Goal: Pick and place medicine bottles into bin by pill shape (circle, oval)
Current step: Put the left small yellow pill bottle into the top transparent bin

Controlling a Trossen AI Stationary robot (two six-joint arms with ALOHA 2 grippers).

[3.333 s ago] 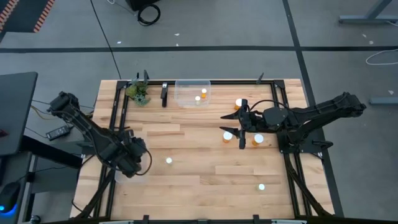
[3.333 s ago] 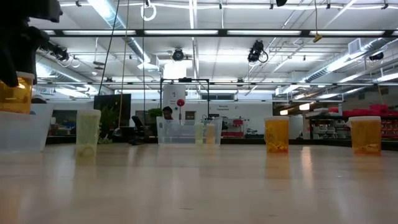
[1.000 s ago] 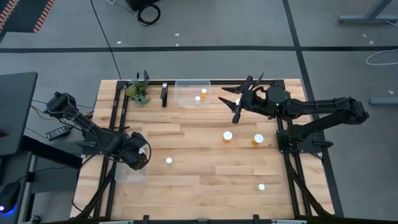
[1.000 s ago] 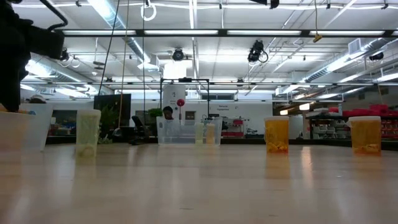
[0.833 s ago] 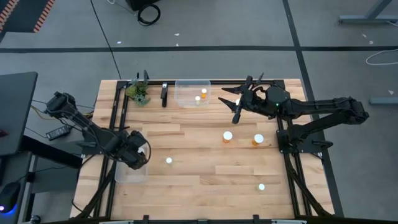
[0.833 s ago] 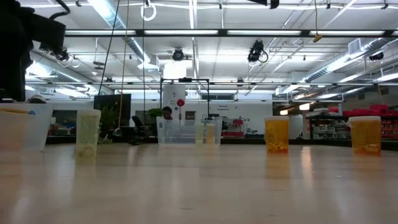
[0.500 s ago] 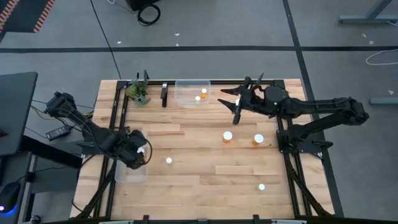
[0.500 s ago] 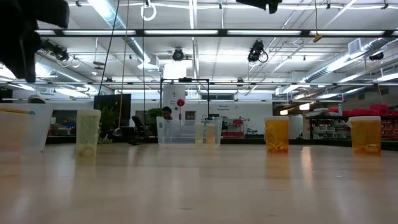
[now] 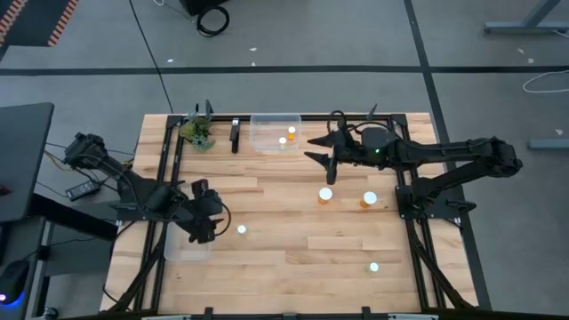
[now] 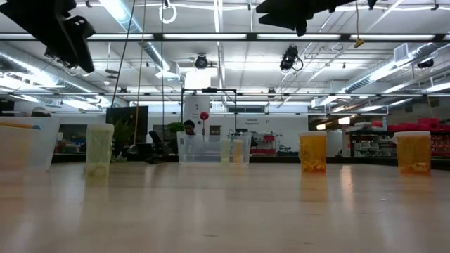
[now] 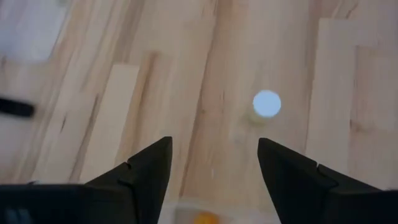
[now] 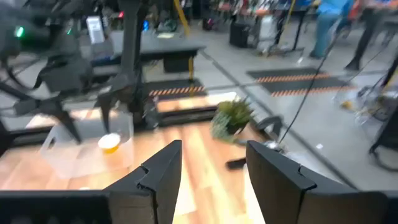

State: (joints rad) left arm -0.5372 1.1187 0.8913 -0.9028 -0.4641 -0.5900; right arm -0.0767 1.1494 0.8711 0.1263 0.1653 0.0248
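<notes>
The wooden table point(image 9: 284, 249) stands on a grey concrete floor point(image 9: 356, 36) crossed by dark lines, with a coiled black cable point(image 9: 212, 18) lying beyond its far edge. In the low view, long ceiling lights point(image 10: 218, 36) run over a large open hall with shelves point(image 10: 422, 144) and a desk chair point(image 10: 153, 144) far behind.
</notes>
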